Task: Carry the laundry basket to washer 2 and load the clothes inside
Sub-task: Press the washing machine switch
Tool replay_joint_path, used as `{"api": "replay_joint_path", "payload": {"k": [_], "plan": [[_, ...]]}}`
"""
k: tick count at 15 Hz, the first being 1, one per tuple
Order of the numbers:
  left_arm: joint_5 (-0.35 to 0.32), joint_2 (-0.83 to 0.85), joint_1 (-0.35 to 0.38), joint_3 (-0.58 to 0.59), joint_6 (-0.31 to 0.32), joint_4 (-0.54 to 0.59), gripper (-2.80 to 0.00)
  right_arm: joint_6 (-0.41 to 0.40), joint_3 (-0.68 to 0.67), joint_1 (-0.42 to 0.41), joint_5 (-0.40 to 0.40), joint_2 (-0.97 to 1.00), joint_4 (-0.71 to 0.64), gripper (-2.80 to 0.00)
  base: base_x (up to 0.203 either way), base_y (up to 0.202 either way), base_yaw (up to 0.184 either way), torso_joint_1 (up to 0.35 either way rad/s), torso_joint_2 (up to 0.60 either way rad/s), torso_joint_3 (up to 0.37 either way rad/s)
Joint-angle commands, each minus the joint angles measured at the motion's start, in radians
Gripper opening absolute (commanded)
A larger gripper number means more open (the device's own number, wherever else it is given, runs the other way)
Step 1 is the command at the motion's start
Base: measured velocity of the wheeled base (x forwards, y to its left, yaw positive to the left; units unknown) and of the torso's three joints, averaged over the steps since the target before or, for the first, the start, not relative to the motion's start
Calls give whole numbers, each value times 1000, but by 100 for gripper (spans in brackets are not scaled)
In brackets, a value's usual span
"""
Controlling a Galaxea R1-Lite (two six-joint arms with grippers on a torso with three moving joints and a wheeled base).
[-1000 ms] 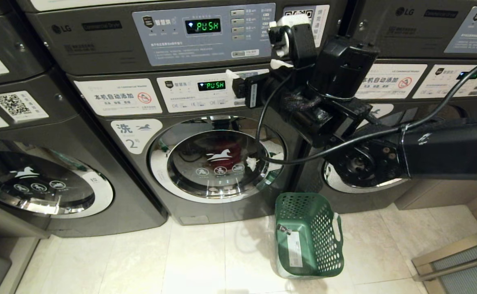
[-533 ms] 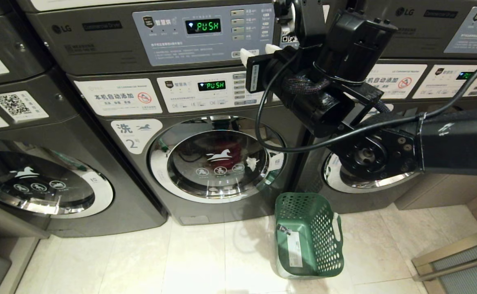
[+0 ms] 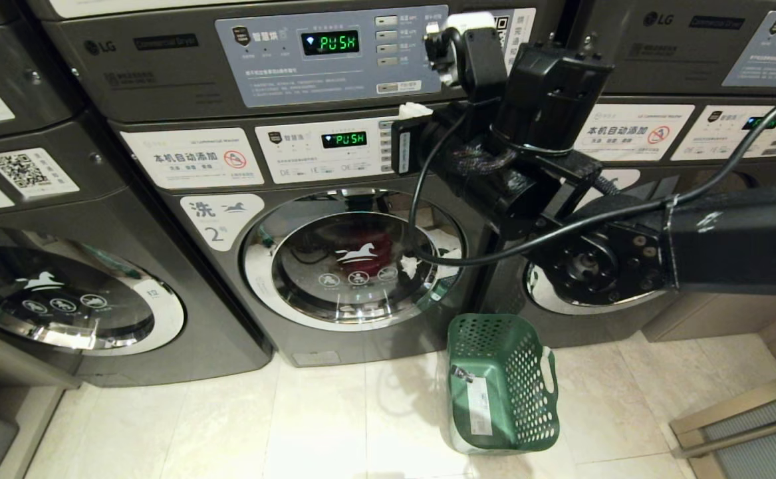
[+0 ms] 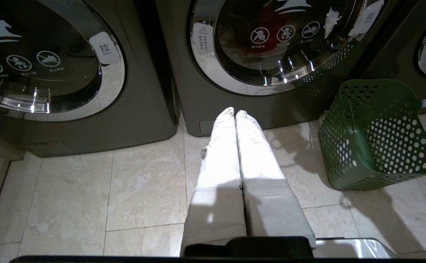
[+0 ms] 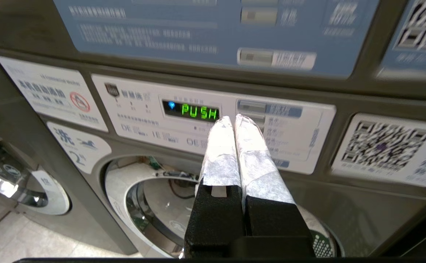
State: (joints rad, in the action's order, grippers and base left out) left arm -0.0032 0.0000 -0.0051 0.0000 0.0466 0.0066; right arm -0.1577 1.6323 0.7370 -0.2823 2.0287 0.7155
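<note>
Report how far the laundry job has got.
Looks done: the basket stands upright and empty on the floor beside washer 2, whose door appears shut with red cloth showing behind the glass. In hand: the right claw, shut and empty, is up at the washer's control panel, which reads PUSH. The left claw hangs shut near the floor. Left: seemingly only starting the machine.

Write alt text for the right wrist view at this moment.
The right end effector, its white-wrapped fingers shut and empty, points at the control panel of washer 2 beside a green "PUSH" display. Below, the round chrome-rimmed door appears closed.
</note>
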Motion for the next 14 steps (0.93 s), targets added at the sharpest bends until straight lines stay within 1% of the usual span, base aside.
{"api": "replay_joint_path", "payload": {"k": [1, 6, 10, 14], "plan": [[0, 0, 0, 2, -1, 0, -280, 7, 6, -6, -4, 87, 33, -280, 0, 0, 0, 0, 0, 0], [3, 0, 0, 2, -12, 0, -280, 22, 38, -41, -8, 205, 99, -280, 0, 0, 0, 0, 0, 0], [3, 0, 1, 2, -14, -2, -280, 18, 134, -83, -2, 308, 181, -280, 0, 0, 0, 0, 0, 0], [3, 0, 1, 2, -14, -2, -280, 22, 245, -87, 11, 364, 191, -280, 0, 0, 0, 0, 0, 0]]}}
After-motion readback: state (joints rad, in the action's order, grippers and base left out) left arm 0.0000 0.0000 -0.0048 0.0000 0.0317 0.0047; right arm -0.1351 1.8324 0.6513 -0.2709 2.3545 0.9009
